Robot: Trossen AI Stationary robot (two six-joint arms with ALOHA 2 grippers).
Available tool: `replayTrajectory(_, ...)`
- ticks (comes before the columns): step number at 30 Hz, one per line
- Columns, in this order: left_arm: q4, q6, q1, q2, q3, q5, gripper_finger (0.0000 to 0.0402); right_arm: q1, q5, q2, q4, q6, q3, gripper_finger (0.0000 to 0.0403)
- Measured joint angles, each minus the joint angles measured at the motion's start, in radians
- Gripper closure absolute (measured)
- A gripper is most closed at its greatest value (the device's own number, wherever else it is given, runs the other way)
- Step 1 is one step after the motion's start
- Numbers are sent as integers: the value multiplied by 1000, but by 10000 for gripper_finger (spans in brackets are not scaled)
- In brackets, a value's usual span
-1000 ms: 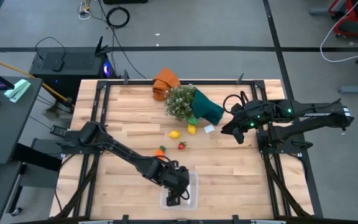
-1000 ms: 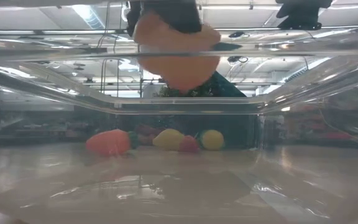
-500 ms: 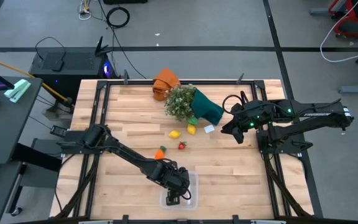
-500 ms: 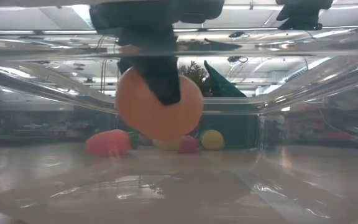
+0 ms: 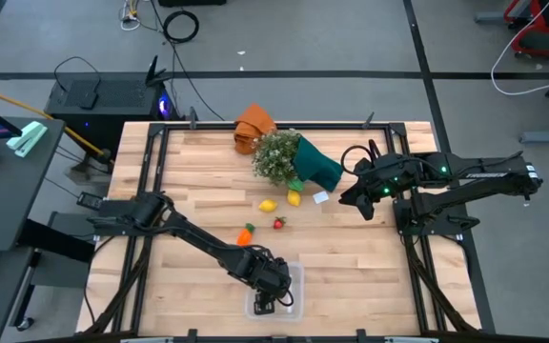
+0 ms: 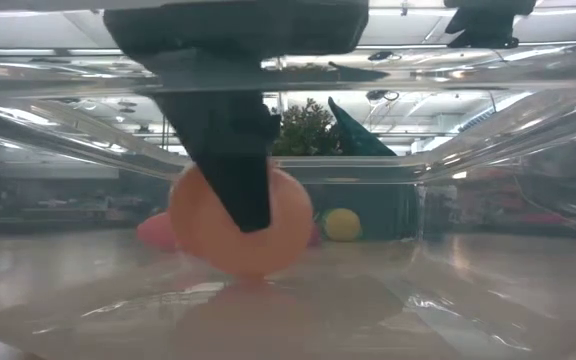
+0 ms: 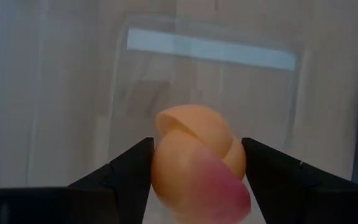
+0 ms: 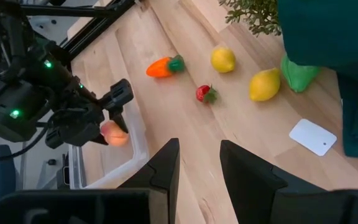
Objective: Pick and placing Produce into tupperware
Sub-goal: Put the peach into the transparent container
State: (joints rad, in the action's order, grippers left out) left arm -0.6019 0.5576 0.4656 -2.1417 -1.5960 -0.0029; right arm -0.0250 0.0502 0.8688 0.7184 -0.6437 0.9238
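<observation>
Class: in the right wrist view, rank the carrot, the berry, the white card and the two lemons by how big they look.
1. White card, nearest the camera, so unsure.
2. Carrot.
3. The two lemons, too alike to separate.
4. Berry.

left hand (image 7: 194, 177): its two dark fingers (image 7: 126, 171) stand on either side of the peach, pressed against it
peach (image 7: 197, 158): pink-orange, clamped between the fingers, above the tupperware's floor
tupperware (image 7: 210, 50): clear, rounded corners, lying beneath the peach
tabletop (image 7: 42, 87): pale wood, around the tupperware
</observation>
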Motion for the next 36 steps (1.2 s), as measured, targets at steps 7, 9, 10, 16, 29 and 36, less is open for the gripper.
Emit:
replayTrajectory(7,7,-20,0,-10,-1,-1,160,0,0,0,-1,0,0,318)
replayTrajectory(9,7,-20,0,-11,-1,-9,156,0,0,0,0,0,0,318)
replayTrajectory(10,7,-20,0,-11,-1,-13,152,0,0,0,-1,0,0,318)
replayTrajectory(16,4,-16,0,-14,0,-27,124,0,0,0,-1,0,0,318)
replayTrajectory(29,1,-17,0,-14,-33,-26,96,0,1,0,-1,-8,0,318)
replayTrajectory(36,-19,-17,1,-13,-36,-26,103,0,2,0,-1,-9,0,318)
